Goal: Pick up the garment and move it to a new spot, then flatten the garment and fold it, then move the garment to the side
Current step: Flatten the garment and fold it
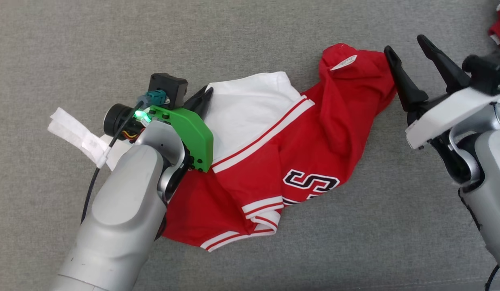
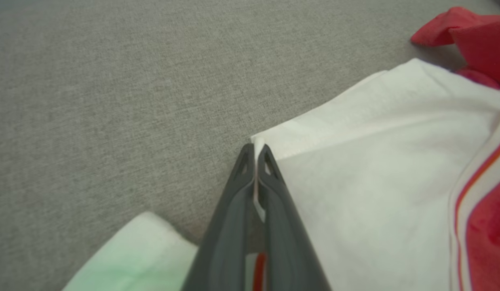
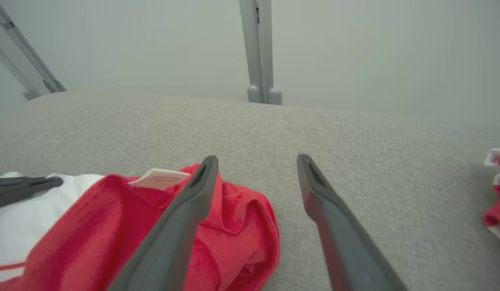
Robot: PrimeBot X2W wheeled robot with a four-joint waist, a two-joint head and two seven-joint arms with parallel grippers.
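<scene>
Left tool pinches a white corner of the garment, plain from its wrist; right tool gapes.

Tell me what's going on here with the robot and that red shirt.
A two-armed robot is working on a red and white garment lying crumpled on a grey fabric surface. Its left gripper is shut on a corner of the white part. Its right gripper is open at the red end and grips nothing. The garment is not yet flattened or folded.
</scene>
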